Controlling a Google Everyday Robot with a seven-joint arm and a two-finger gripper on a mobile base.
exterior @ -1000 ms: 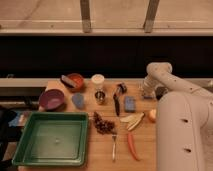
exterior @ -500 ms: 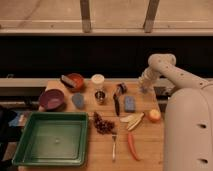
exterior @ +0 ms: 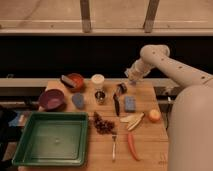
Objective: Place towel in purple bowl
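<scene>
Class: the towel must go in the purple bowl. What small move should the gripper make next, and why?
Probably carry the held towel left toward the bowl: the gripper hovers at the table's far edge, away from it, and the bowl is empty.

Brush (exterior: 119, 94) beside pincer (exterior: 133, 76), table's (exterior: 150, 142) far edge

On wooden table (exterior: 150, 135): green tray (exterior: 50, 142) front left; grapes (exterior: 103, 124), fork (exterior: 114, 145), carrot (exterior: 132, 146), banana (exterior: 132, 121) to its right; blue sponge (exterior: 130, 103), red bowl (exterior: 76, 81) behind. Gripper (exterior: 131, 75) over back-right edge.
</scene>
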